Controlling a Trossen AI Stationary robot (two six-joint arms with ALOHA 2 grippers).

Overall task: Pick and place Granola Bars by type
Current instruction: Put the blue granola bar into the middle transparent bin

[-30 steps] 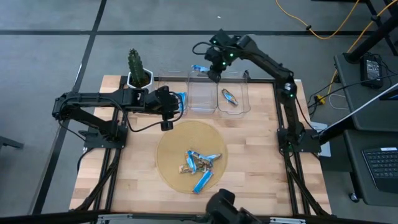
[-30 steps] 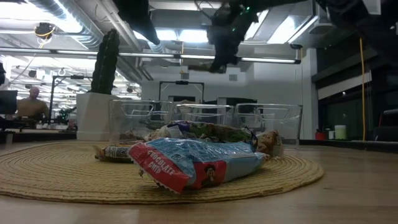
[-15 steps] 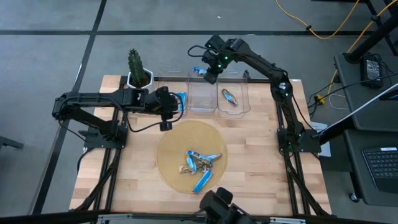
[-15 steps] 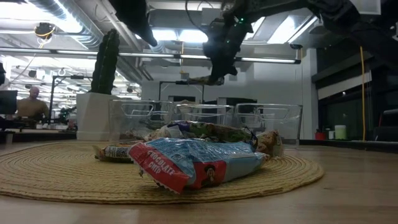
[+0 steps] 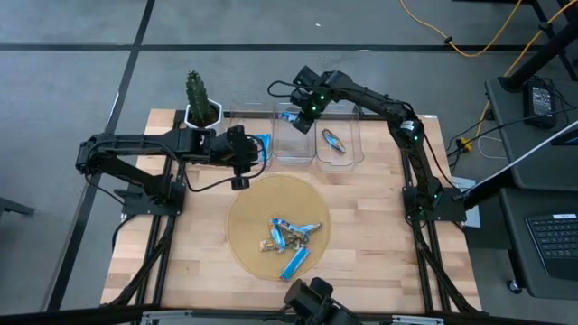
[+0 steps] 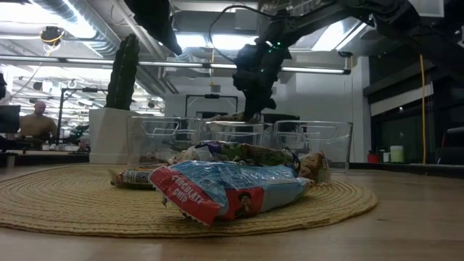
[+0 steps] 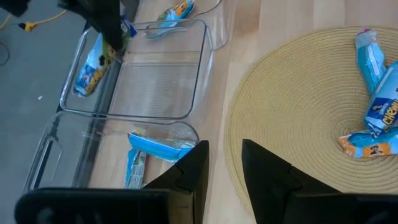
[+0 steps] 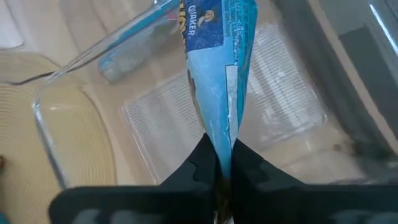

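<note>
Right gripper [image 8: 222, 163] hides bar [image 8: 217, 74] end.

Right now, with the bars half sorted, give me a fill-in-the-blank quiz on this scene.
1. The right gripper is shut on a ____ wrapped bar.
2. That bar hangs over the ____ of the three clear bins.
3. The unsorted bars lie on a round woven ____.
4. Beside the bins stands a potted ____.

Missing words: blue; middle; mat; cactus

Both arms [image 5: 135, 149] matte black, tubular links, black cables along them. Right arm [image 5: 388, 104] has green LEDs at the wrist. Fingers [image 7: 193, 171] black, angular, tapered. Bases bolted to black frame rails.
</note>
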